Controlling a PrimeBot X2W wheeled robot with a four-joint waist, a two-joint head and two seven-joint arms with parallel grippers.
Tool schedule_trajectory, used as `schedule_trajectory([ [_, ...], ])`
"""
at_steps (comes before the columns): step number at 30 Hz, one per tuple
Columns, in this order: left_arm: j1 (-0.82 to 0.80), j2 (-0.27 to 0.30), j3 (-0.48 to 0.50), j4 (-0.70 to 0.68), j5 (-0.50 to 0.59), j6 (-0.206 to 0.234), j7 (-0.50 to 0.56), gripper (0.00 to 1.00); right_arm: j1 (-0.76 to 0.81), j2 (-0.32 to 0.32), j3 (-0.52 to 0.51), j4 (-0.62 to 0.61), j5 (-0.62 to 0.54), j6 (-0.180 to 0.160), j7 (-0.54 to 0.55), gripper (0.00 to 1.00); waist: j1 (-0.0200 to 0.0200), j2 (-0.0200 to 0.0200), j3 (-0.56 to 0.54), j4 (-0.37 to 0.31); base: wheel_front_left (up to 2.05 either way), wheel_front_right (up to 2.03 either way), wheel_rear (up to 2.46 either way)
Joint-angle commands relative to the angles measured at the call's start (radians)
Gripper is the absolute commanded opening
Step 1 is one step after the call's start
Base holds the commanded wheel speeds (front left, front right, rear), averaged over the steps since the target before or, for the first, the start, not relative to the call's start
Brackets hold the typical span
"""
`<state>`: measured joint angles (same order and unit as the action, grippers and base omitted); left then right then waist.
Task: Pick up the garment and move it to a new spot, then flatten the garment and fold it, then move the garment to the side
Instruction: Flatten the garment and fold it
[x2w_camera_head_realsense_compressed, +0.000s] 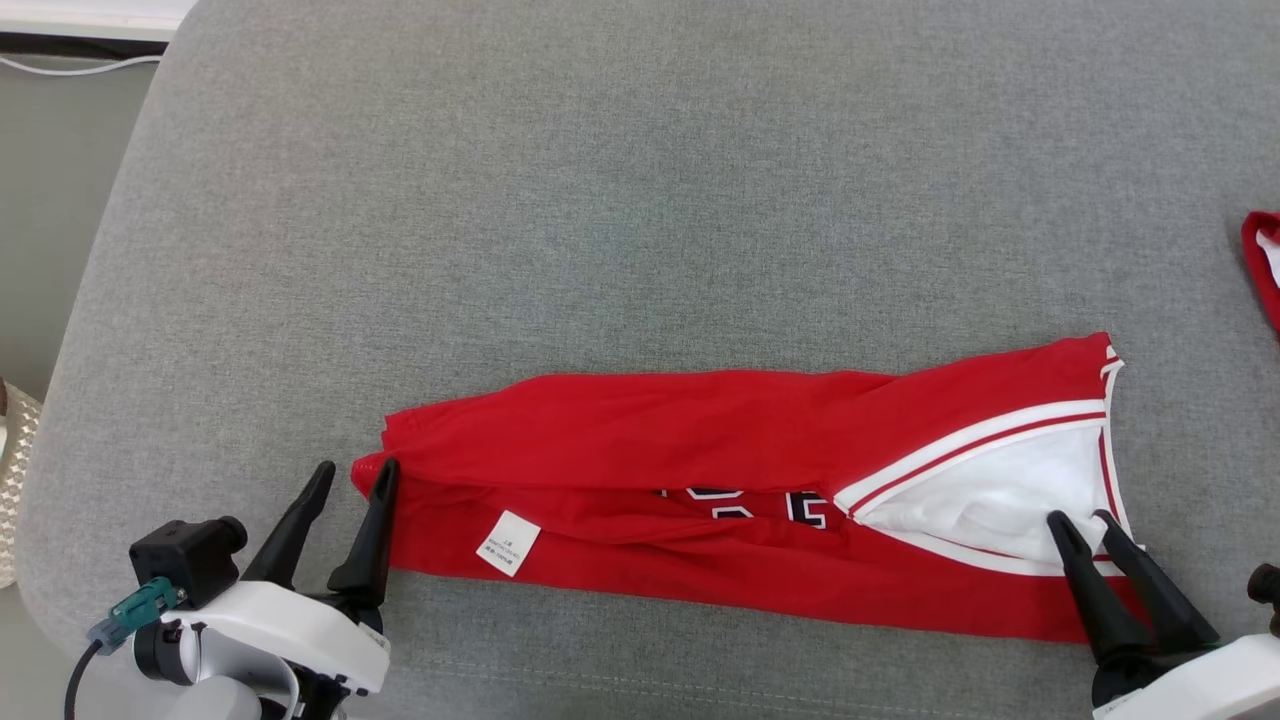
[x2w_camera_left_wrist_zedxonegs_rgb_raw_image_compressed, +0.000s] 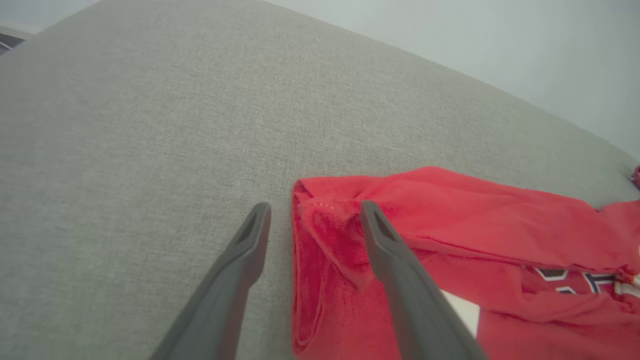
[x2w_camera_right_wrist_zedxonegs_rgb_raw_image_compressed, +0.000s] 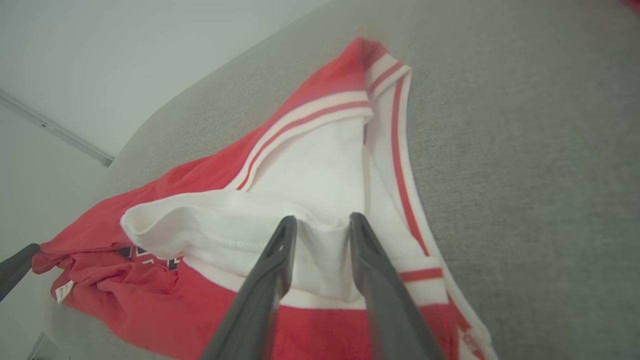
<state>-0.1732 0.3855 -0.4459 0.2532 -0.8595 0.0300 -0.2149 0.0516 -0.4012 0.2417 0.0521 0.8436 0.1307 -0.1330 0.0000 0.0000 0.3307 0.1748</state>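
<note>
A red garment with white trim is lying folded in a long band across the lower middle of the frame, on a grey cushion. At lower left, the left gripper is straddling its end, jaws wide, gripping nothing. At lower right, the right gripper is resting on the white part, jaws narrowly parted.

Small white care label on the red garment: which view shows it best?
The head view: the small white care label lies whole on the red garment, near its left end. The left wrist view shows a white patch of it beside the left gripper's finger; the right wrist view shows it tiny, at the lower left.
</note>
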Motion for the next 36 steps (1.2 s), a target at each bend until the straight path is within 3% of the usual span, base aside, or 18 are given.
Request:
schedule_trajectory([
  [1, -0.014, 0.033, 0.045, -0.031, 0.021, 0.016, -0.020, 1.00, 0.007, -0.016, 0.015, -0.019, -0.005, 0.000, -0.018, 1.00, 0.0000, 0.0000, -0.005, -0.001, 0.00, 0.00, 0.00],
  [8, -0.001, 0.045, 0.068, -0.113, 0.131, 0.095, -0.041, 1.00, 0.023, -0.023, -0.016, -0.049, -0.008, 0.000, -0.075, 1.00, 0.0000, 0.0000, -0.036, -0.011, 0.00, 0.00, 0.00],
  [13, 0.037, 0.053, 0.063, -0.210, 0.211, 0.159, -0.044, 1.00, 0.027, -0.002, -0.107, -0.020, -0.082, 0.000, -0.097, 1.00, 0.0000, 0.0000, -0.076, -0.029, 0.00, 0.00, 0.00],
  [23, 0.084, 0.076, 0.022, -0.291, 0.271, 0.221, -0.004, 1.00, 0.029, 0.087, -0.185, 0.036, -0.194, 0.000, -0.060, 1.00, 0.0000, 0.0000, -0.136, -0.045, 0.00, 0.00, 0.00],
  [36, 0.171, 0.112, 0.026, -0.354, 0.272, 0.283, 0.044, 1.00, 0.121, 0.162, -0.252, 0.043, -0.246, 0.000, -0.062, 1.00, 0.0000, 0.0000, -0.190, -0.065, 0.00, 0.00, 0.00],
])
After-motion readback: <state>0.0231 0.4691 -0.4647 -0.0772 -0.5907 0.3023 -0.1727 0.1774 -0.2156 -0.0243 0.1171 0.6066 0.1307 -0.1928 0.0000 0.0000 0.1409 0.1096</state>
